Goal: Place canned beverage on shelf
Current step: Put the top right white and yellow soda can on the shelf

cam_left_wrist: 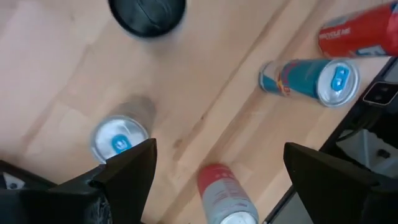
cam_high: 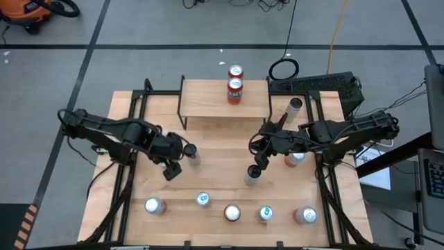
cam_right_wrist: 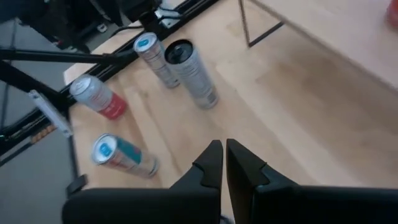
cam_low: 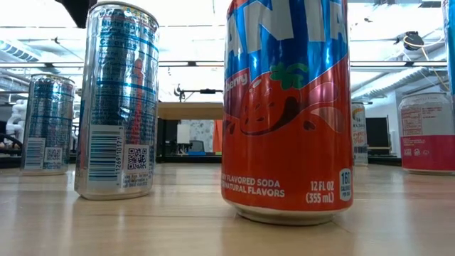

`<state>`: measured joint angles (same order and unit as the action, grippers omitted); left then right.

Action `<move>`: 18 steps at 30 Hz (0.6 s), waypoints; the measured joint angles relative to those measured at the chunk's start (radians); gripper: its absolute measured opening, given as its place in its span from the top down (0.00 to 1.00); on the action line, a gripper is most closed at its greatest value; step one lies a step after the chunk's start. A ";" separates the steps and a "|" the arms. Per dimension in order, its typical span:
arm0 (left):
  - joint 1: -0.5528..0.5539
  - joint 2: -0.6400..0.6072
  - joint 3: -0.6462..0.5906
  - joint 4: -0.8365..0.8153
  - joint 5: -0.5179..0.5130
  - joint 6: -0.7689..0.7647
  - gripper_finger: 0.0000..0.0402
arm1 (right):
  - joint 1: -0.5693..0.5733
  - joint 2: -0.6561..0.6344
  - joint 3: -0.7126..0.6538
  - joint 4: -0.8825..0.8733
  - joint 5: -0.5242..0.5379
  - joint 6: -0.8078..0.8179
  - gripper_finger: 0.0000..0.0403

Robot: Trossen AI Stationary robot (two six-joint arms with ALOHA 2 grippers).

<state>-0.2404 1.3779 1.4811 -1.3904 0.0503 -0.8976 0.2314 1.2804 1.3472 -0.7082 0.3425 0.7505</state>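
The shelf [cam_high: 208,98], a light board on black legs, stands at the table's far middle. Two red cans [cam_high: 234,90] stand upright on its right half. My left gripper [cam_high: 179,160] hangs open above the table, pointing steeply down. A silver can with a blue tab [cam_left_wrist: 118,138] stands just beside one finger, untouched. My right gripper [cam_right_wrist: 224,158] is shut and holds nothing, raised over the table's middle. A black-topped silver can [cam_right_wrist: 193,71] stands ahead of it.
Several cans stand in a row along the near edge, among them a teal one [cam_left_wrist: 311,81], a red soda can [cam_low: 288,107] and a red-and-white one [cam_left_wrist: 227,199]. A tall silver can [cam_high: 295,105] stands right of the shelf. Black frame rails [cam_high: 132,118] flank the table.
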 joint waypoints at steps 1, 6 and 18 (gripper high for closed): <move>0.018 -0.005 0.000 0.006 -0.001 0.023 0.13 | 0.000 0.000 0.000 0.000 0.006 -0.012 1.00; 0.104 -0.006 0.000 0.043 0.008 0.075 0.13 | 0.000 0.000 0.000 -0.001 0.024 -0.064 1.00; 0.196 -0.006 0.000 0.103 0.002 0.066 0.13 | -0.024 -0.036 0.000 -0.291 -0.044 0.316 0.95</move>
<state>-0.0448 1.3716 1.4813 -1.2876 0.0519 -0.8314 0.2070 1.2448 1.3472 -0.9991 0.2985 1.0662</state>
